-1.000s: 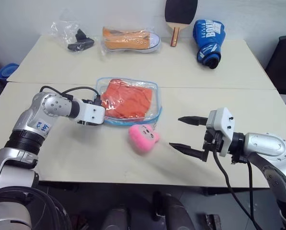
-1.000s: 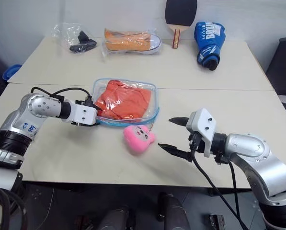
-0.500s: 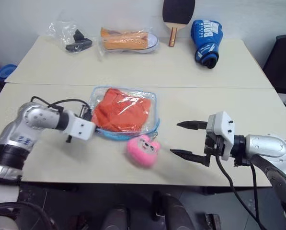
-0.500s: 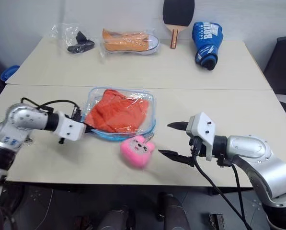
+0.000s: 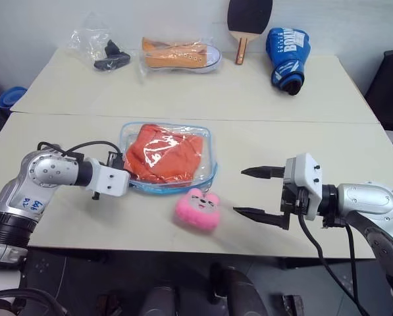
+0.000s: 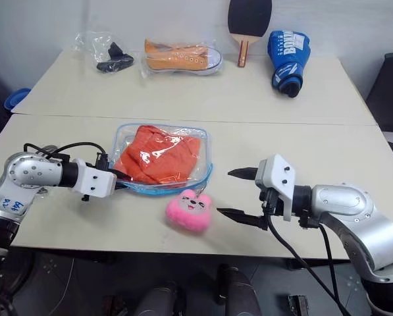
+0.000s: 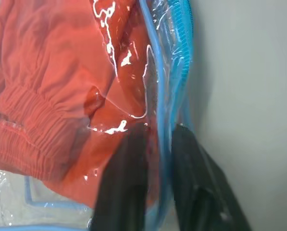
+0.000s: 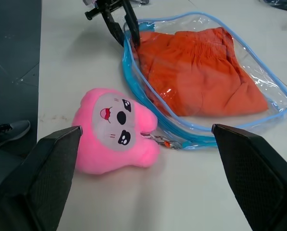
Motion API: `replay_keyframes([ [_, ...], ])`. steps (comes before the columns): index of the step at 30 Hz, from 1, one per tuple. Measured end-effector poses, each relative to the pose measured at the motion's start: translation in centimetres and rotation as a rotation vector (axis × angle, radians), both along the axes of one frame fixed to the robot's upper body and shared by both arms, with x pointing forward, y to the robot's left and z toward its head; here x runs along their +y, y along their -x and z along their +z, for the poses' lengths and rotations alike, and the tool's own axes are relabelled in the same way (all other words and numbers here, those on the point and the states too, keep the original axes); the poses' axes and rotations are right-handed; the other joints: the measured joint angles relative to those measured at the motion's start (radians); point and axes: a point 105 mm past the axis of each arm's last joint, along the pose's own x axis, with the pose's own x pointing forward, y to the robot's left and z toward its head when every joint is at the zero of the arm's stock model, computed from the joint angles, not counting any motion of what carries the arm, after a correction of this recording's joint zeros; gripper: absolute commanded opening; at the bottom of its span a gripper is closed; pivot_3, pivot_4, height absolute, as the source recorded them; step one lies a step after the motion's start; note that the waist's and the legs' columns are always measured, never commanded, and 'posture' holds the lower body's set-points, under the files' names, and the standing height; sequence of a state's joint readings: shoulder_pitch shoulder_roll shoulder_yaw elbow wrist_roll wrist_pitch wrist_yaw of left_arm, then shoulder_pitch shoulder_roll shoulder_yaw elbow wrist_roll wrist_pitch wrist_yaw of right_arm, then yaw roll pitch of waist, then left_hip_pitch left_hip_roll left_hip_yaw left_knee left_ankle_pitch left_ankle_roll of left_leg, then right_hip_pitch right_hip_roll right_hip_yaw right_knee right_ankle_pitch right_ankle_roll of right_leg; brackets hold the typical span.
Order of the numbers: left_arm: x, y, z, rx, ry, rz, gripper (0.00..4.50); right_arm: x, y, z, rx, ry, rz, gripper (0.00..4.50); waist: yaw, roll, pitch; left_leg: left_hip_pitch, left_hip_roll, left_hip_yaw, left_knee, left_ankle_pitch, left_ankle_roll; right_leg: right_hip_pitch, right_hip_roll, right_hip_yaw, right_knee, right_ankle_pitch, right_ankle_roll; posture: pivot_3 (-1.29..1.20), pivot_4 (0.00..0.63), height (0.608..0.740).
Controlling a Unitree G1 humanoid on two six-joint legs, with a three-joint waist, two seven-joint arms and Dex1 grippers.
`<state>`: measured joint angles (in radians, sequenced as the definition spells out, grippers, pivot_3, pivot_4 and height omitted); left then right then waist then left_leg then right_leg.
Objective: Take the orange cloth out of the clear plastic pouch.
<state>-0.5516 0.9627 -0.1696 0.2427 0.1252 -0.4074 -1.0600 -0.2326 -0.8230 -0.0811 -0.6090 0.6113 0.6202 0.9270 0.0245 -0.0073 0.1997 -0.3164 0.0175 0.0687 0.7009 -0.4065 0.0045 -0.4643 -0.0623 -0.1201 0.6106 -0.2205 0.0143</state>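
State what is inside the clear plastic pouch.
The clear plastic pouch holds the orange cloth, folded, seen through the plastic. Anything beneath the cloth is covered.

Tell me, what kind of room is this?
Probably a robot test lab: two plain tables pushed together hold unrelated practice items, such as a boxing glove, a paddle and a wrapped sneaker.

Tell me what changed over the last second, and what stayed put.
The left hand drew back toward the robot with its fingers astride the blue edge of the clear plastic pouch, dragging it nearer and leftward. The pink plush toy on the pouch's chain followed. The orange cloth stayed inside. The right hand stayed open and in place.
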Motion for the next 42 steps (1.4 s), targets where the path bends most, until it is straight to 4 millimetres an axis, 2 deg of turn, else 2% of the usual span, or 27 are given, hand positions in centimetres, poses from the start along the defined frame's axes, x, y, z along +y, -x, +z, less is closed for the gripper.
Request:
replay_keyframes([
  [6, -0.2, 0.9, 0.2, 0.046, 0.047, 0.014, 3.82, -0.2, -0.2, -0.1, 0.009, -0.002, -0.003, 4.5, -0.004, 0.0, 0.0, 0.0, 0.001, 0.001, 0.0, 0.0, 0.0, 0.0, 0.0, 0.0, 0.0, 0.0, 0.0, 0.0, 0.15, 0.74],
  [7, -0.1, 1.3, 0.4, 0.063, 0.054, 0.016, 4.0, -0.2, -0.2, -0.1, 0.01, -0.002, -0.003, 4.5, -0.005, 0.0, 0.0, 0.0, 0.001, 0.0, 0.0, 0.0, 0.0, 0.0, 0.0, 0.0, 0.0, 0.0, 0.0, 0.0, 0.15, 0.74],
  [10, -0.2, 3.5, 1.4, 0.179, 0.103, 0.031, 4.0, -0.2, -0.2, -0.3, 0.012, 0.0, -0.002, 4.5, -0.005, 0.0, 0.0, 0.0, 0.001, 0.0, 0.0, 0.0, 0.0, 0.0, 0.0, 0.001, 0.0, 0.0, 0.0, 0.0, 0.15, 0.74],
  [12, -1.0, 4.8, 2.6, 0.242, 0.145, 0.011, 4.0, -0.2, -0.2, -0.3, 0.013, 0.001, -0.002, 4.5, -0.004, 0.0, 0.0, 0.0, 0.001, 0.0, 0.0, 0.0, 0.0, 0.0, 0.0, 0.001, 0.0, 0.0, 0.0, 0.0, 0.15, 0.74],
  [15, -3.7, 5.4, 4.9, 0.254, 0.209, -0.067, 4.0, -0.1, -0.2, -0.2, 0.011, 0.001, 0.0, 4.5, 0.009, 0.0, 0.0, 0.0, -0.001, -0.002, 0.003, 0.0, 0.0, 0.002, 0.0, 0.001, 0.0, 0.0, 0.001, 0.0, 0.15, 0.74],
  [17, -5.8, 5.1, 5.4, 0.243, 0.215, -0.146, 4.0, -0.2, -0.2, -0.2, 0.01, 0.0, 0.001, 4.5, 0.013, 0.0, 0.0, -0.001, -0.003, -0.001, 0.002, 0.0, 0.0, 0.004, 0.001, 0.003, 0.0, 0.001, 0.002, 0.0, 0.15, 0.74],
  [20, -9.2, 4.8, 3.8, 0.286, 0.196, -0.271, 4.0, -0.5, -0.1, -0.3, 0.014, 0.013, -0.01, 4.5, 0.01, 0.0, 0.0, -0.003, -0.002, 0.0, 0.002, 0.0, 0.001, 0.004, 0.001, 0.005, 0.0, 0.001, 0.003, 0.0, 0.15, 0.74],
  [24, -12.0, 4.1, 2.0, 0.331, 0.148, -0.369, 4.0, -1.1, 0.0, -0.5, 0.026, 0.026, -0.035, 4.5, 0.002, -0.001, 0.0, -0.003, -0.003, 0.001, 0.002, 0.0, 0.0, 0.004, 0.002, 0.004, -0.001, 0.001, 0.003, 0.0, 0.15, 0.74],
  [31, -13.8, 4.0, -0.3, 0.377, 0.048, -0.491, 4.0, -1.4, 0.3, -0.7, 0.03, 0.043, -0.06, 4.5, -0.002, -0.001, 0.0, -0.001, -0.002, 0.002, 0.003, 0.001, 0.0, 0.004, 0.002, 0.007, 0.0, 0.001, 0.003, 0.0, 0.15, 0.74],
  [35, -13.6, 4.4, -0.7, 0.396, 0.021, -0.518, 3.12, -1.2, -0.1, -0.6, 0.009, 0.044, -0.071, 4.5, -0.001, -0.001, 0.0, -0.001, -0.002, 0.002, 0.003, 0.001, 0.0, 0.004, 0.002, 0.007, 0.0, 0.001, 0.003, 0.0, 0.15, 0.74],
  [42, -12.9, 4.7, -1.6, 0.429, 0.002, -0.536, 0.91, -0.1, -1.7, -0.9, -0.018, 0.034, -0.064, 4.5, 0.0, -0.001, 0.0, -0.001, -0.002, 0.002, 0.003, 0.001, 0.0, 0.004, 0.002, 0.006, 0.0, 0.001, 0.003, 0.0, 0.15, 0.74],
])
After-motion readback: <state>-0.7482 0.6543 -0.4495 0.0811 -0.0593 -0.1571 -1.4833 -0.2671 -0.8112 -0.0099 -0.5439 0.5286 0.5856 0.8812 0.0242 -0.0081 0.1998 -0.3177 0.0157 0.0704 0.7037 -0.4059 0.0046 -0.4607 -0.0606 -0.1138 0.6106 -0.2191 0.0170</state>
